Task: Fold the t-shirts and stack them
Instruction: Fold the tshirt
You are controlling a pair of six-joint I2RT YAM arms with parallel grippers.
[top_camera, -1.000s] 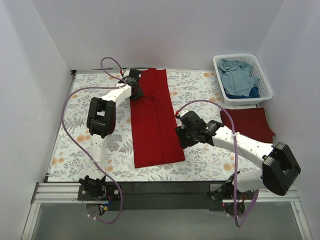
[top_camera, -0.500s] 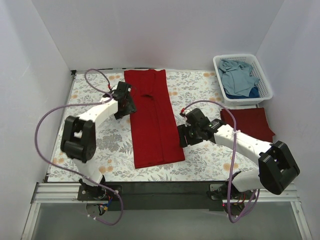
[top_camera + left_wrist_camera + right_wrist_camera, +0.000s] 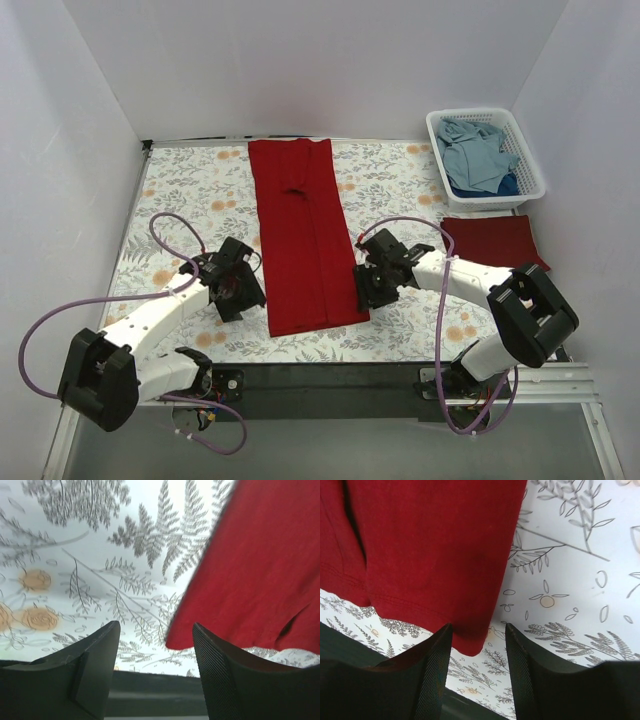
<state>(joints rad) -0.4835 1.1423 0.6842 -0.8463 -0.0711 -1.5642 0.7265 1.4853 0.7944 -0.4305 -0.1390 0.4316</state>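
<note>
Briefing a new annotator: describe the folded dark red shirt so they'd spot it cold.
Find the white lattice basket of blue shirts at the far right corner. On the floral cloth, just on the basket's near side, lies the maroon t-shirt, folded into a flat rectangle. It is darker and far more compact than the bright red t-shirt stretched long down the middle.

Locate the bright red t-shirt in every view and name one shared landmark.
Top external: bright red t-shirt, a long folded strip down the centre.
Left wrist: right half, near corner low centre.
Right wrist: upper left, near corner bottom centre.
Shared landmark: the fern-print tablecloth.
</note>
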